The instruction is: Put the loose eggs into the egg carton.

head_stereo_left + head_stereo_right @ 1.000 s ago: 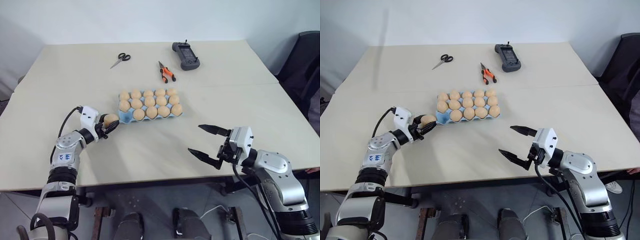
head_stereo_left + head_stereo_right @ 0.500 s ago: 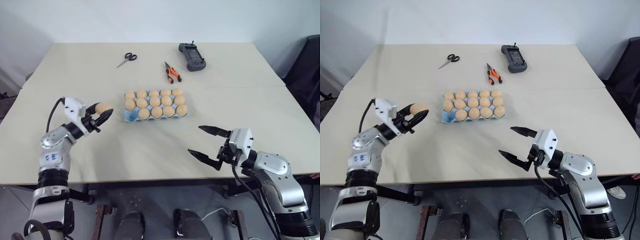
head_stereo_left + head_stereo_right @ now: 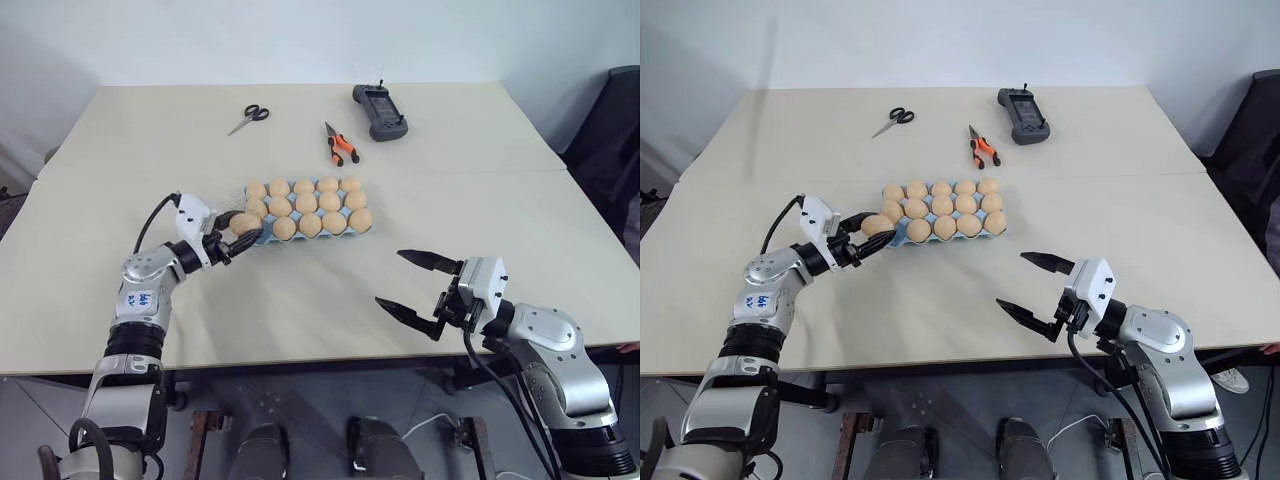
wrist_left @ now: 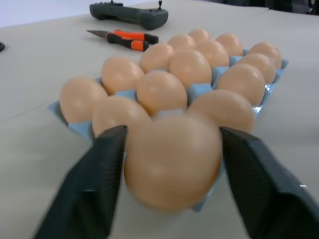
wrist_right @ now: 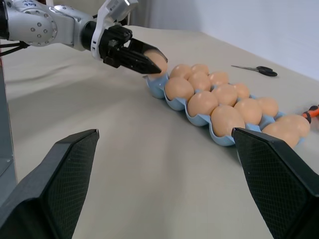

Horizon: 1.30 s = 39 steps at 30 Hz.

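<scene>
The light-blue egg carton [image 3: 263,239] lies mid-table, its cups holding several tan eggs [image 3: 310,205]. My left gripper [image 3: 238,226] reaches in level at the carton's near-left corner. Its fingers [image 4: 97,189] flank one loose egg [image 4: 172,162] and appear to touch it on both sides, just over the corner cup. In the right wrist view the same egg [image 5: 157,61] sits at the black fingertips, against the carton's end. My right gripper [image 3: 389,277] hovers open over the table's near right part, well short of the carton, with nothing between its fingers.
Black scissors [image 3: 243,118], orange-handled pliers [image 3: 338,144] and a dark grey handheld device [image 3: 378,111] lie at the back of the table. A dark chair [image 3: 610,130] stands beyond the right edge. Bare tabletop lies between the carton and the front edge.
The camera has shifted. My left gripper has carried the egg a little right and up, onto the carton's near-left corner. The right gripper has stayed put.
</scene>
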Each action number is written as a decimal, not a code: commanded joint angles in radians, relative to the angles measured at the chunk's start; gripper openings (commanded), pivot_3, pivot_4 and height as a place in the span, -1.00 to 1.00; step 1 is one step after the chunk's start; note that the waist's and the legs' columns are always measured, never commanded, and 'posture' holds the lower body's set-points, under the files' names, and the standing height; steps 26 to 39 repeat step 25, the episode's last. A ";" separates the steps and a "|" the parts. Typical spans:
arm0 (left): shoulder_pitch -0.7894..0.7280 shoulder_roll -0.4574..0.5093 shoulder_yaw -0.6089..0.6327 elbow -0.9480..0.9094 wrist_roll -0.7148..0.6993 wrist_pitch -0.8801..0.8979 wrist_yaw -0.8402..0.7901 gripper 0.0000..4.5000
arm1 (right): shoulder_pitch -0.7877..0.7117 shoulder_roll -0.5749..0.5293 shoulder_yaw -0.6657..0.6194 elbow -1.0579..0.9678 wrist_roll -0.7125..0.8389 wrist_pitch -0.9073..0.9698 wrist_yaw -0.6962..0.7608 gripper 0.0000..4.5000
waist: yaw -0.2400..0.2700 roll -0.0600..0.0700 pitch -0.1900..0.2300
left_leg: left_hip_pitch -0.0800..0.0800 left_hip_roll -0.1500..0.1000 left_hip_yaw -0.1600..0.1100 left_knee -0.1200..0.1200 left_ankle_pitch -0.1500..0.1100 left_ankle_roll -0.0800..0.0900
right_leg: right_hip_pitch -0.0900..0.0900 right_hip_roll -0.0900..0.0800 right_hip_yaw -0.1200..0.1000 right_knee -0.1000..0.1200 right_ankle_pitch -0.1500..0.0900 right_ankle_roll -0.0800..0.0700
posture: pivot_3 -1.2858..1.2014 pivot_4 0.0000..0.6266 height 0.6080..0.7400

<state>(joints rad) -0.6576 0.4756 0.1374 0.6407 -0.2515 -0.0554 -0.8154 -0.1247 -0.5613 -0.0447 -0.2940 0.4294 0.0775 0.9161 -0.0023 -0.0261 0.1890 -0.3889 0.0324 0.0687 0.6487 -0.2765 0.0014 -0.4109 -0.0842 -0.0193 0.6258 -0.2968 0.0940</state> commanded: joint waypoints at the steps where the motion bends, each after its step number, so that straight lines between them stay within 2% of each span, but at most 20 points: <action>1: 0.022 0.021 0.038 -0.053 -0.034 -0.020 -0.019 0.93 | 0.004 0.000 -0.010 -0.045 0.015 0.000 -0.009 1.00 | -0.001 0.000 0.000 | 0.000 0.000 0.000 0.000 0.000 0.000 | 0.000 0.000 0.000 0.000 0.000 0.000 | 0.03 -0.52 1.00; 8: 0.163 0.099 0.096 -0.203 -0.073 0.011 -0.051 0.93 | 0.003 0.002 -0.011 -0.039 0.015 0.001 -0.008 1.00 | -0.007 0.000 0.000 | 0.000 0.001 0.000 -0.002 -0.001 -0.001 | -0.001 -0.001 0.001 -0.001 0.000 0.000 | 0.03 -0.52 1.00; 13: 0.385 0.243 0.168 -0.377 -0.123 0.032 -0.172 0.93 | 0.020 -0.042 -0.056 -0.016 0.026 0.001 0.025 1.00 | -0.023 0.000 0.000 | 0.000 0.001 -0.003 -0.005 -0.001 -0.002 | -0.001 -0.005 0.005 -0.002 -0.002 -0.004 | 0.03 -0.52 1.00; 18: 0.494 0.303 0.205 -0.445 -0.129 0.039 -0.196 0.93 | 0.014 -0.076 -0.091 0.031 0.032 -0.005 0.058 1.00 | -0.023 0.001 0.000 | 0.000 -0.001 -0.005 -0.007 -0.003 -0.006 | 0.001 -0.010 0.002 -0.005 -0.003 -0.006 | 0.03 -0.52 1.00; 25: 0.564 0.295 0.212 -0.544 -0.134 0.067 -0.160 0.93 | -0.016 -0.060 -0.094 0.075 0.041 0.003 0.056 1.00 | -0.026 0.001 0.000 | 0.000 -0.002 -0.004 -0.015 -0.002 -0.006 | -0.001 -0.011 0.000 -0.008 -0.003 -0.006 | 0.03 -0.52 1.00; 39: 0.564 0.295 0.212 -0.544 -0.134 0.067 -0.160 0.93 | -0.016 -0.060 -0.094 0.075 0.041 0.003 0.056 1.00 | -0.026 0.001 0.000 | 0.000 -0.002 -0.004 -0.015 -0.002 -0.006 | -0.001 -0.011 0.000 -0.008 -0.003 -0.006 | 0.03 -0.52 1.00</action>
